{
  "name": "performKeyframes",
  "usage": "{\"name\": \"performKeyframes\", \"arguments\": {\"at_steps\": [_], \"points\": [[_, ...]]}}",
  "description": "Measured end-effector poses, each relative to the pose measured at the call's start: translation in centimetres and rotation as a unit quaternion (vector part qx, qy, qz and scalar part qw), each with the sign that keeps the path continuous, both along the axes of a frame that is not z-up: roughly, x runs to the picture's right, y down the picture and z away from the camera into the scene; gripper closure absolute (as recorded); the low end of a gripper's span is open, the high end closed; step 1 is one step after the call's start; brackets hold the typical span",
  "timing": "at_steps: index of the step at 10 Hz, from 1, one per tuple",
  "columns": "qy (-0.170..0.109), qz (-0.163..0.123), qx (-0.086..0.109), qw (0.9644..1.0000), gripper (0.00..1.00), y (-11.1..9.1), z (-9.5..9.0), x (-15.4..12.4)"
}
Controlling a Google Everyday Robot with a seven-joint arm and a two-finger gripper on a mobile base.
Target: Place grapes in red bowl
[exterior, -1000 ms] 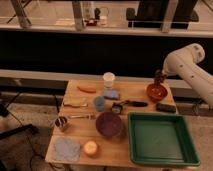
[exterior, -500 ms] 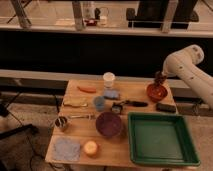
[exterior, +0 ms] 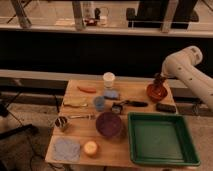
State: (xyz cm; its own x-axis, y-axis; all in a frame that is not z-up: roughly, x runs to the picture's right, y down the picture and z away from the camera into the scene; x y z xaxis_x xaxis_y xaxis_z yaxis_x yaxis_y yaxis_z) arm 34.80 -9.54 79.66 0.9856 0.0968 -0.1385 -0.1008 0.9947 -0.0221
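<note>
Near edge of surface (exterior: 75, 131): pale blue cloth (exterior: 66, 148) at left corner, small yellow round item (exterior: 90, 147) beside it. Green tray (exterior: 131, 135) fills near right, nothing seen in it; it lies short of the goal and is not part of this job

Middle: dark purple bowl (exterior: 109, 123), larger than the target and nearer. It is the look-alike to avoid. Metal cup (exterior: 61, 122) to its left, blue cup (exterior: 99, 103) just beyond, black-handled tool (exterior: 128, 104) pointing right, flat black object (exterior: 166, 107) near right edge

Far row: orange carrot-like piece (exterior: 86, 89) left, blue sponge (exterior: 111, 94), white cup (exterior: 108, 79) at centre

Far right corner: red bowl (exterior: 156, 92), upright, well apart from the clutter, so a straight descent from above is clear. Gripper (exterior: 159, 81) hangs directly over it, well above the rim, with the white arm (exterior: 186, 64) reaching in from the right. That pose fits the release step of the task

Grapes: no loose cluster seen anywhere on the surface. A dark shape at the gripper's tip merges with the bowl, so whether they are held above it or lie inside cannot be told. Whether the gripper is clenched or released cannot be told either

Judgement: task at or near its last step
</note>
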Motion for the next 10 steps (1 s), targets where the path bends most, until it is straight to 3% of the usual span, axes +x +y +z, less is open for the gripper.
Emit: {"name": "performKeyframes", "arguments": {"at_steps": [2, 4, 6, 8, 10], "points": [[-0.005, 0.002, -0.005, 1.0, 0.63, 1.0, 0.7, 0.0], [-0.008, -0.001, -0.008, 0.9999, 0.89, 1.2, 0.8, -0.3], [-0.014, 0.0, -0.014, 0.9998, 1.0, 1.9, 1.2, -0.4], [-0.018, -0.001, -0.021, 0.9996, 0.97, 3.1, 1.6, -0.3], [-0.021, -0.003, -0.025, 0.9995, 0.8, 3.9, 2.0, 0.0]]}}
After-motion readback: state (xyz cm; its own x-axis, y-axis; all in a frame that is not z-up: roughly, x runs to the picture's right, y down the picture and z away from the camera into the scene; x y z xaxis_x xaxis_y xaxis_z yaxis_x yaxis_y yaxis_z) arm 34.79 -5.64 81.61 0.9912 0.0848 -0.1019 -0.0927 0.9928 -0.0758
